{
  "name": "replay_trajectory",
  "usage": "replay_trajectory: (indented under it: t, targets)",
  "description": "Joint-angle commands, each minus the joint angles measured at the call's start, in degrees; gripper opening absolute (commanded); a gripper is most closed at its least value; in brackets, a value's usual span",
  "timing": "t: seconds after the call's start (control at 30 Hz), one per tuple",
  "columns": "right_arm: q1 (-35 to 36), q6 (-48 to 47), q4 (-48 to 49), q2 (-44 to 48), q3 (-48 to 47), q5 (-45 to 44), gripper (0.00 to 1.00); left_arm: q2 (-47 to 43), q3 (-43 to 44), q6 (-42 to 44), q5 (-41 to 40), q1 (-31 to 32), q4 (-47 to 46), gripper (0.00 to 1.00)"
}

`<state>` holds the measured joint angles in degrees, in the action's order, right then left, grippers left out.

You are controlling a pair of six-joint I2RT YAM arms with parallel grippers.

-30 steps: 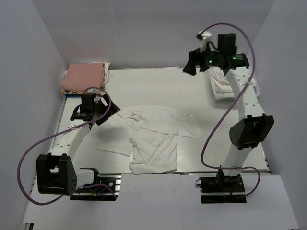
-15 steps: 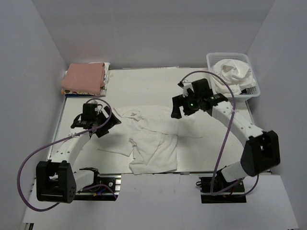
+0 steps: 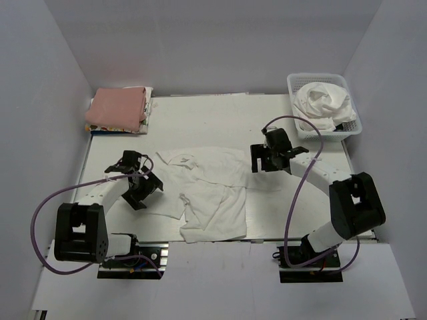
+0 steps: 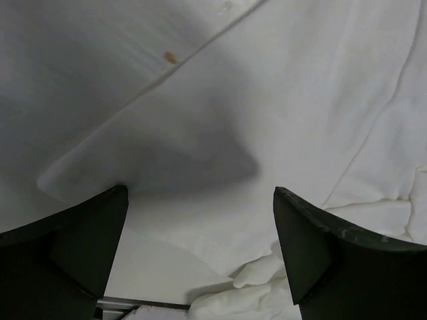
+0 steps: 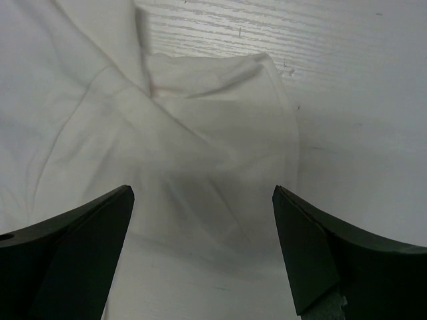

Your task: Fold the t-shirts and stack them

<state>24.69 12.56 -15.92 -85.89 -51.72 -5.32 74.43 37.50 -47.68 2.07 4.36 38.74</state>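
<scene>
I see the left pincer [image 4: 199, 200] and right pincer [image 5: 202, 197] wide apart, empty, over the t-shirt's [image 3: 215, 181] 9 and 3 o'clock sleeves.

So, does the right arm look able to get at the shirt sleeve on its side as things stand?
Probably yes: the right gripper hangs open directly over that sleeve, and nothing lies between them.

White t-shirt [image 3: 213, 193] on a pale grey table [image 3: 200, 120]; far right of that shirt, crumpled white t-shirts [image 3: 323, 100] in a white lattice basket [image 3: 291, 87]; far left of it, a pink folded cloth [image 3: 119, 107]. White arms [image 3: 100, 193], black left gripper [image 4: 200, 193] and right gripper [image 5: 202, 192], purple cables [image 3: 33, 230], lilac walls [image 3: 220, 47]
</scene>
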Motion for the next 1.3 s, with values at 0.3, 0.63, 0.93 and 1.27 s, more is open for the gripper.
replay_trajectory:
  t: [0.3, 0.63, 0.93, 1.27]
  targets:
    - [-0.5, 3.4, 3.7, -6.8, -3.1, -9.5, 0.90, 12.0, 3.7, -4.7, -6.4, 0.7, 4.5, 1.00]
    - [-0.4, 8.0, 9.5, -10.3, -1.8, -1.7, 0.75, 26.4, 11.4, -2.9, -7.0, 3.4, 1.8, 0.47]
    - [-0.4, 7.9, 12.4, -6.8, -2.1, 1.6, 0.00, 27.5, 20.1, -1.7, -11.1, 6.7, 3.7, 0.00]
    - [-0.3, 1.9, 14.4, 10.9, -10.7, -10.6, 0.00, 13.3, 45.1, 5.8, -23.6, 7.8, 1.7, 0.00]
